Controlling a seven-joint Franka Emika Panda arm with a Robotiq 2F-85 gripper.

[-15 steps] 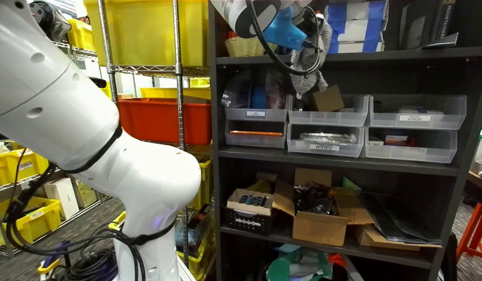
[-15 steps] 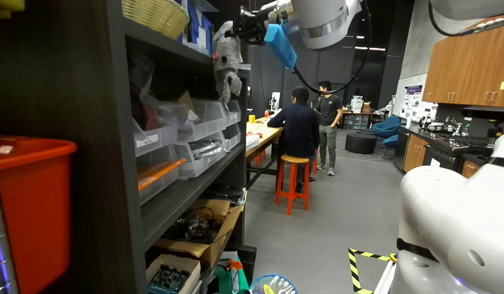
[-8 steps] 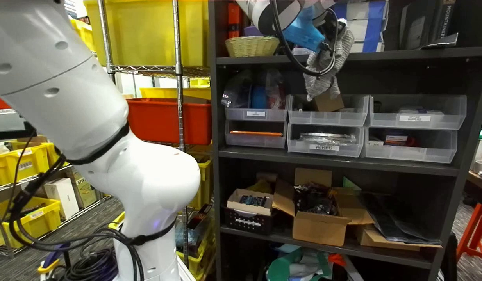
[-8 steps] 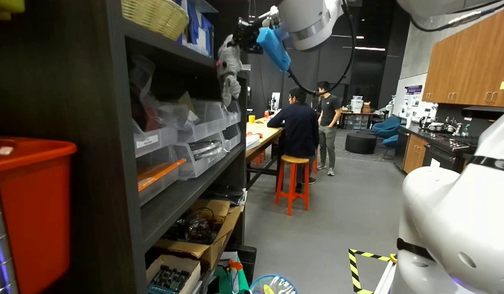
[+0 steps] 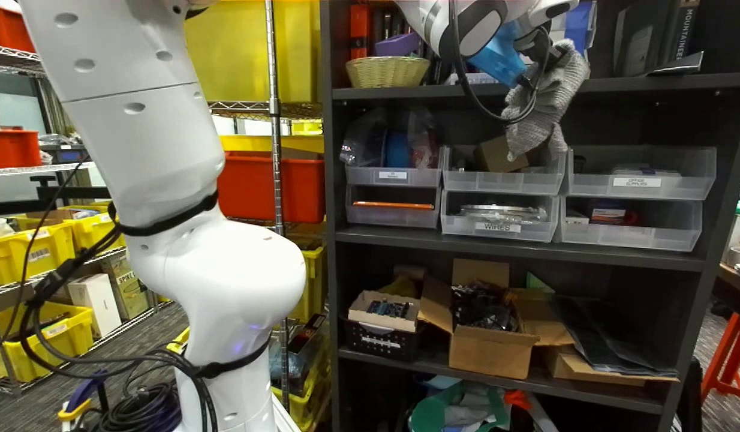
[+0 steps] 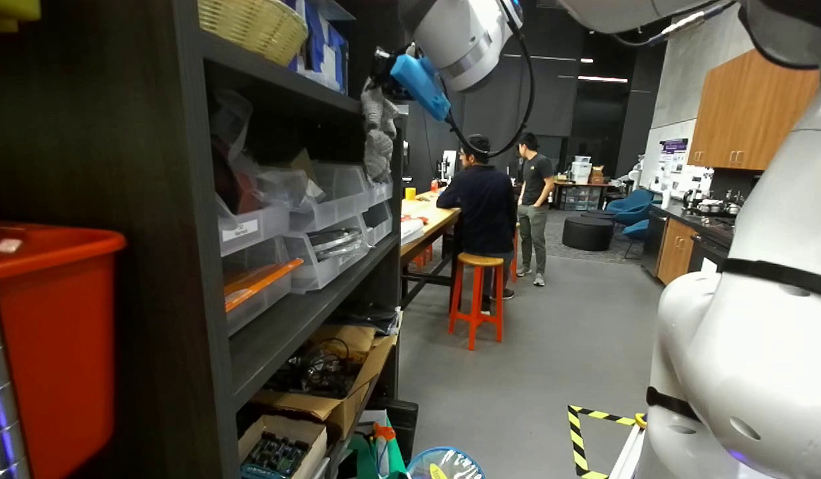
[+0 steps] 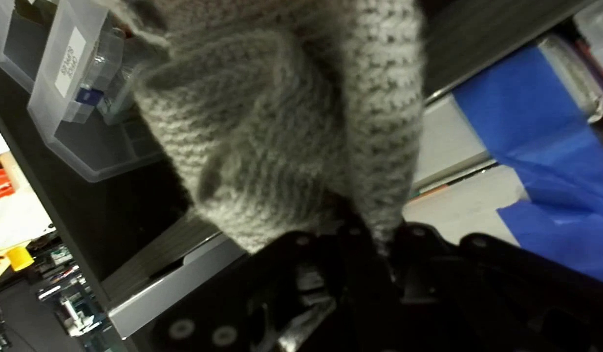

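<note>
The arm (image 5: pixel 166 150) is arching high, standing steeper than before. The gripper (image 7: pixel 379 234) is pinching a grey knitted thing (image 5: pixel 544 99), perhaps a toy.

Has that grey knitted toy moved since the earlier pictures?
Yes: in an exterior view, the grey knitted toy has shifted rightward across the picture, toward the unmoved OFFICE SUPPLIES bin.

A grey knitted thing (image 7: pixel 282 132) is being pinched at its upper end by the gripper (image 7: pixel 382 237). Upper left in wrist view, a clear bin (image 7: pixel 50 93) is being partly hidden by it, tilted label (image 7: pixel 71 62) being left visible. At right, white boxes (image 7: pixel 463 210) are being crossed by blue tape (image 7: pixel 541 132).
</note>
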